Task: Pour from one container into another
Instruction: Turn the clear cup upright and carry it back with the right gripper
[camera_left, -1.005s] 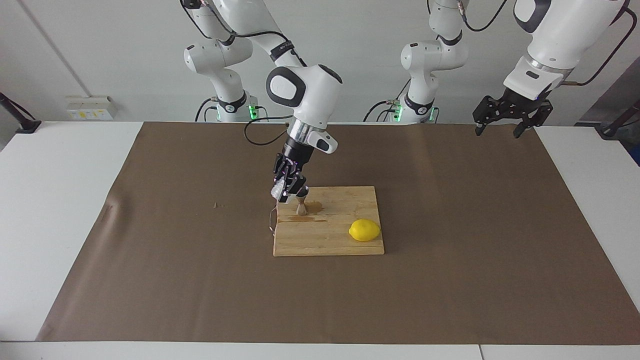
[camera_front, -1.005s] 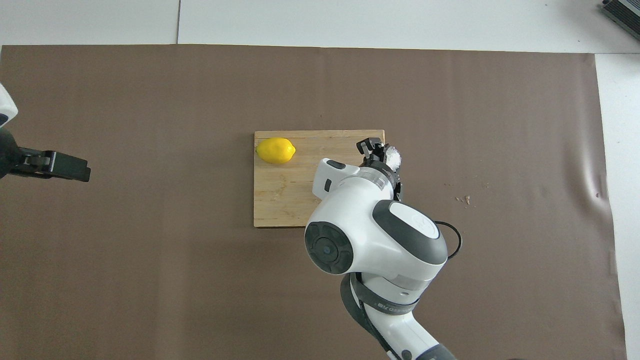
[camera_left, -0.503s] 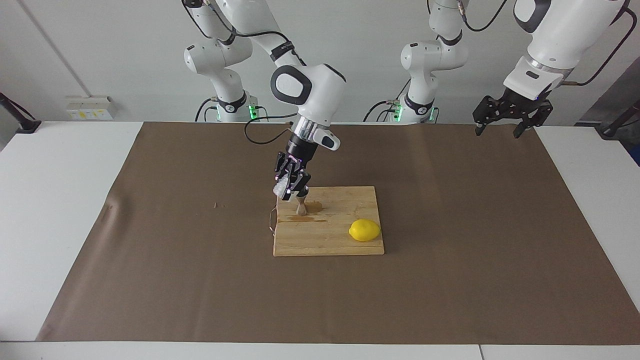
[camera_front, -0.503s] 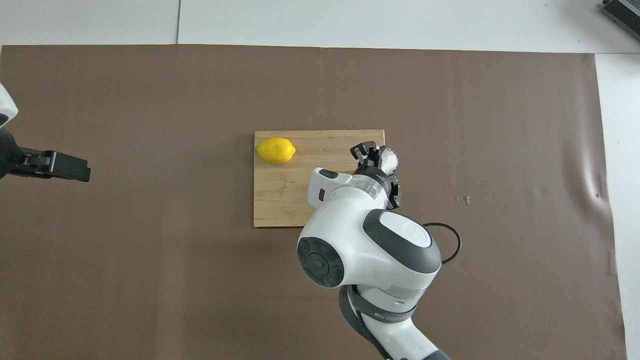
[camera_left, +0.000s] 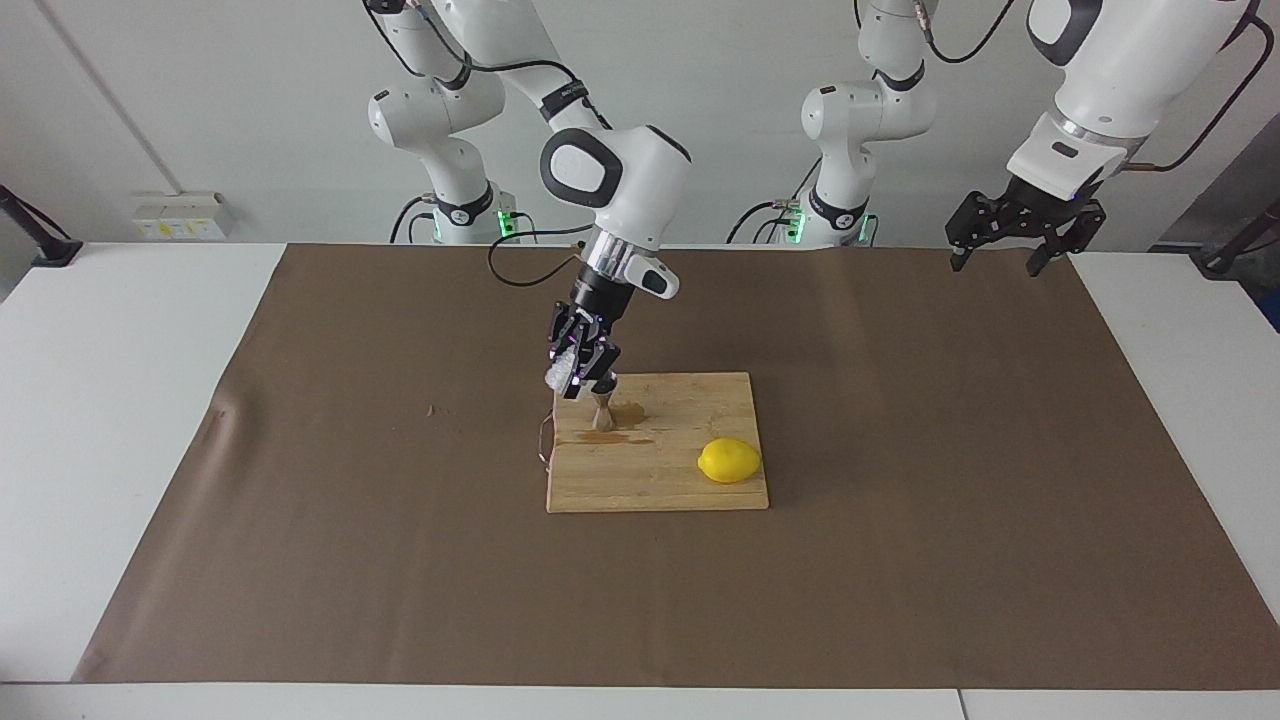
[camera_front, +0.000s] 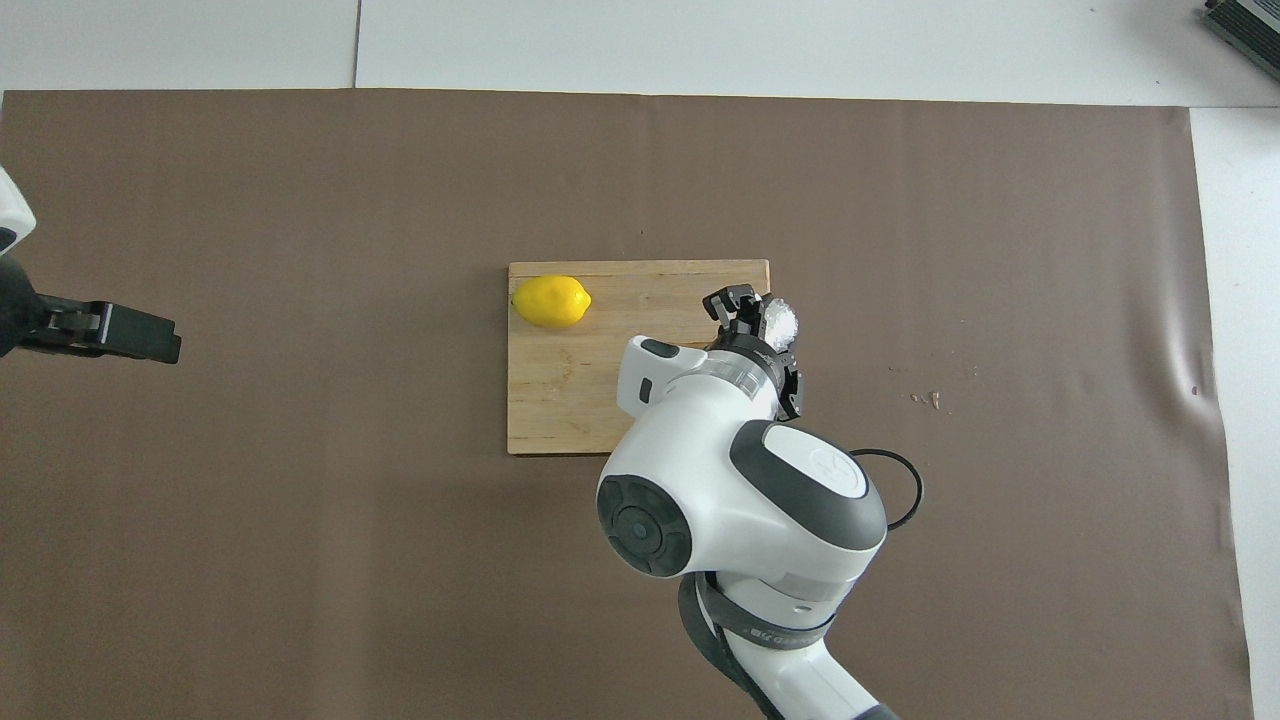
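Note:
A small frosted clear cup (camera_left: 556, 378) (camera_front: 781, 320) hangs tilted in my right gripper (camera_left: 577, 381) (camera_front: 752, 310), which is shut on it. The cup is held just above and beside the steel hourglass jigger (camera_left: 602, 412). The jigger stands upright on the wooden cutting board (camera_left: 660, 485) (camera_front: 560, 400), at the corner nearest the robots and toward the right arm's end. In the overhead view the right arm hides the jigger. My left gripper (camera_left: 997, 266) (camera_front: 140, 335) waits open and empty, raised over the left arm's end of the table.
A yellow lemon (camera_left: 729, 460) (camera_front: 551, 300) lies on the board's corner farther from the robots. A wet brown patch (camera_left: 627, 436) stains the board beside the jigger. Crumbs (camera_left: 433, 410) (camera_front: 930, 400) lie on the brown paper toward the right arm's end.
My right gripper has hardly moved with the cup, still over the jigger. The left arm has not moved.

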